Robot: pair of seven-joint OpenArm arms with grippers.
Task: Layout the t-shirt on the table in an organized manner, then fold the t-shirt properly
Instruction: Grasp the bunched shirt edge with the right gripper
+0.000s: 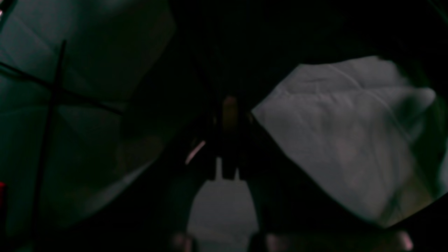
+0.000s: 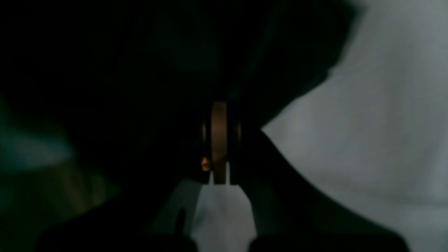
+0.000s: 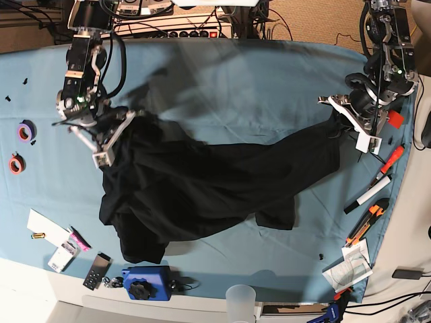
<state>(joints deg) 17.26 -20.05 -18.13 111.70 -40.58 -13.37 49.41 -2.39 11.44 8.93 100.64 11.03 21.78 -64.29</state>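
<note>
Both grippers (image 3: 111, 138) (image 3: 347, 111) seemingly clamping the shirt (image 3: 215, 182), stretching it across the table (image 3: 222, 74); risking a slipped corner under uneven tension.

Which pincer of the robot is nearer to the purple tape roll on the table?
The right pincer. It grips the t-shirt a short way from the purple tape roll, on the same side of the table. The left pincer is at the opposite side.
</note>
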